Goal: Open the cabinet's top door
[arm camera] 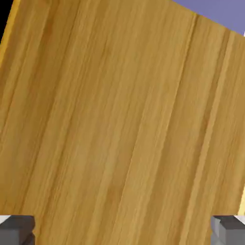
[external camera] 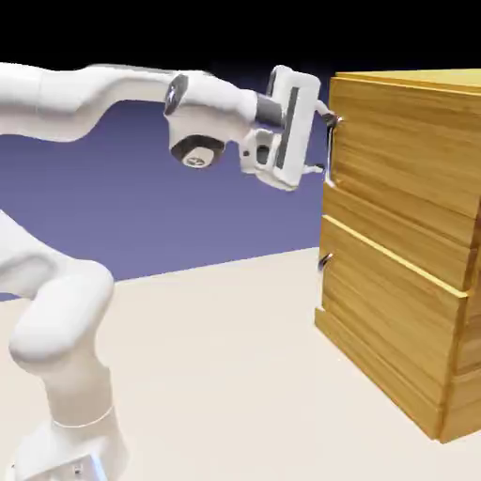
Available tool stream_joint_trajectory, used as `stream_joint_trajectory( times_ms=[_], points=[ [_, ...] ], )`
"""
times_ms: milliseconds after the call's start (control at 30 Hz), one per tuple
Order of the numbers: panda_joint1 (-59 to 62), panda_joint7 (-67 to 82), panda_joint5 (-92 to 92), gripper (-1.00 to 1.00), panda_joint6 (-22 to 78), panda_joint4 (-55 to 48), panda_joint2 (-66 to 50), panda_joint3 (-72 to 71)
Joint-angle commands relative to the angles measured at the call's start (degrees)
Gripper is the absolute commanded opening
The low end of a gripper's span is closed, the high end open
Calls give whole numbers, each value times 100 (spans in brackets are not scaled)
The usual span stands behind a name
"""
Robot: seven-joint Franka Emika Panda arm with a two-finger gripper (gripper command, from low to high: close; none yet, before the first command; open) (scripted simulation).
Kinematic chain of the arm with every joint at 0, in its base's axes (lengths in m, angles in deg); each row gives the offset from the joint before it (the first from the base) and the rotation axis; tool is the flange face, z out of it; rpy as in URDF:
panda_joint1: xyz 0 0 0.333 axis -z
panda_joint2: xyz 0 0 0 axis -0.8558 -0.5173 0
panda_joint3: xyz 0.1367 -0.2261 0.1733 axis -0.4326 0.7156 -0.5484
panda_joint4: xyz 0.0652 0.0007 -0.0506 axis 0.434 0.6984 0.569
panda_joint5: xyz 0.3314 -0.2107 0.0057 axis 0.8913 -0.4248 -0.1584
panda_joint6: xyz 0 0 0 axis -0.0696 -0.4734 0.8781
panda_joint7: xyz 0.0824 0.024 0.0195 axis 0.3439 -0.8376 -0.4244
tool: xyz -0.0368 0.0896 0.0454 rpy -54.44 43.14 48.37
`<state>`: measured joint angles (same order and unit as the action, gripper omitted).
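The cabinet (external camera: 442, 395) of light golden wood stands at the exterior view's right. Its top door (external camera: 404, 155) carries a slim vertical silver handle (external camera: 332, 150) at its left edge. My gripper (external camera: 322, 143) is level with that handle and right up against it, one finger above the other, open. I cannot tell whether the fingers touch the bar. In the hand view the top door's wood (arm camera: 122, 119) fills the picture, with the gripper (arm camera: 122, 232) open and its grey fingertips (arm camera: 16, 229) in the bottom corners. No handle shows between them there.
Below the top door is the lower panel (external camera: 395, 291) with a small stubby handle (external camera: 324, 261). The white arm reaches across from the left over the pale tabletop (external camera: 216, 357). A strip of blue-violet backdrop (arm camera: 215, 12) shows past the wood.
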<state>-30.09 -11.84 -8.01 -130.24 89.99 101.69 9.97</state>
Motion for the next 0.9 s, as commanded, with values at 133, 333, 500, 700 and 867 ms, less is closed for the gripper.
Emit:
stream_joint_trajectory(
  times_ms=[133,333,500,700,867],
  points=[
    [496,-548,1246,0,10,-304,207,-554],
    [1091,-1206,2742,0,23,-670,455,-1219],
    [1587,-1754,3988,0,33,-974,662,-1773],
    [2182,-2412,5483,0,46,-1339,910,-2438],
    [2677,-2960,6729,0,56,-1644,1117,-2992]
  ],
)
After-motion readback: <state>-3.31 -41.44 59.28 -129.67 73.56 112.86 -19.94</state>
